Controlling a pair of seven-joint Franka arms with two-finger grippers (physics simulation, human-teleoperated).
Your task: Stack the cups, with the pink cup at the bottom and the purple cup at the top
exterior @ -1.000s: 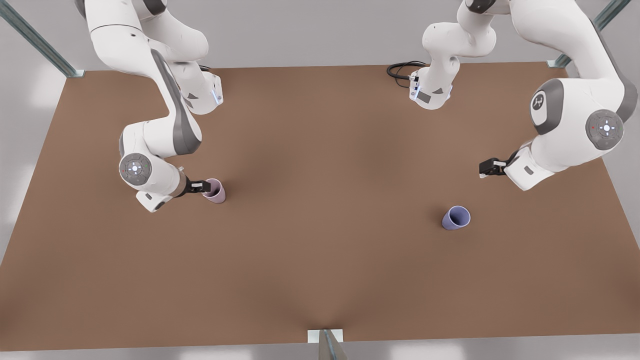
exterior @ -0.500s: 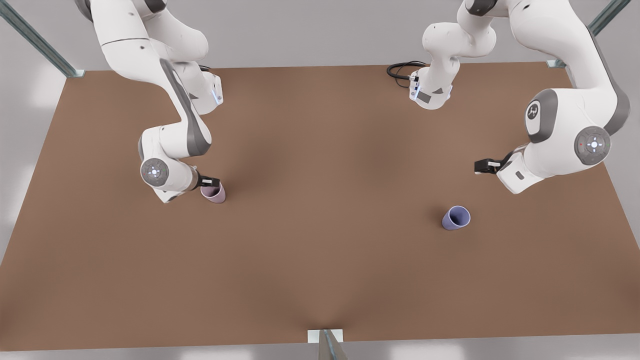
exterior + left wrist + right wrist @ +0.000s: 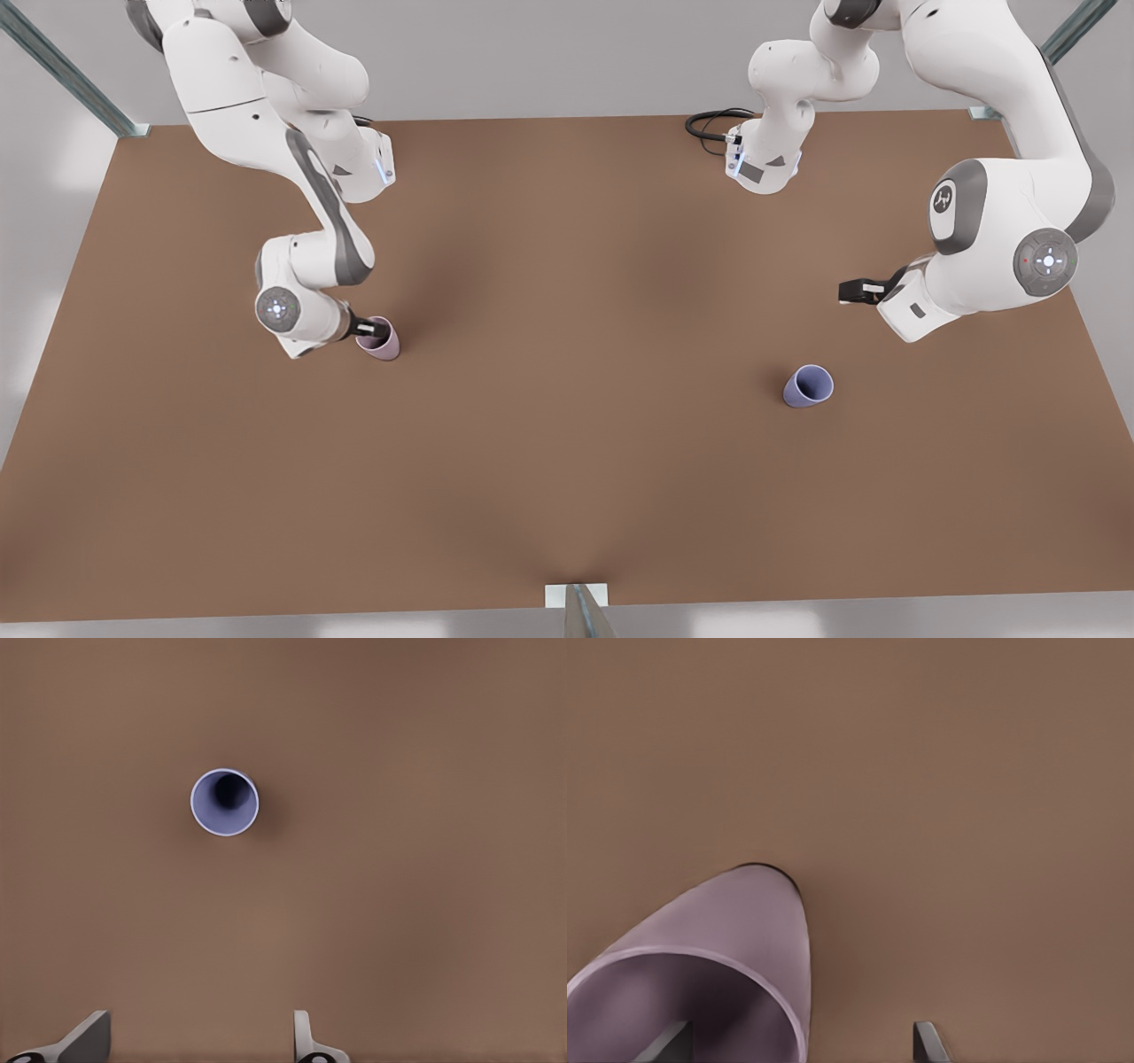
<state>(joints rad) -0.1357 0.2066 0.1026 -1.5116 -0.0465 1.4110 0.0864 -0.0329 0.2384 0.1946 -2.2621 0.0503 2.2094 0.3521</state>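
The right gripper point(image 3: 372, 331), on the arm at the front view's left, has dropped over the last second onto the rim of the pink cup point(image 3: 381, 339), and its fingers point(image 3: 928, 1041) now stand apart astride the cup's wall, one inside the mouth and one outside, not yet closed. The cup stands upright on the brown table point(image 3: 567, 496), where it stood a second ago, so the grasp is judged to be imminent rather than made. Across the table, the left gripper point(image 3: 852, 291), on the arm at the front view's right, has eased slightly toward the centre and hangs open above the surface, near the purple cup point(image 3: 808, 386) but not over it; its wrist view shows the cup's round mouth point(image 3: 225, 802) ahead of the spread fingers point(image 3: 306, 1041). The two cups remain well apart, so stacking has yet to begin; closing on the pink cup looks like the next step.
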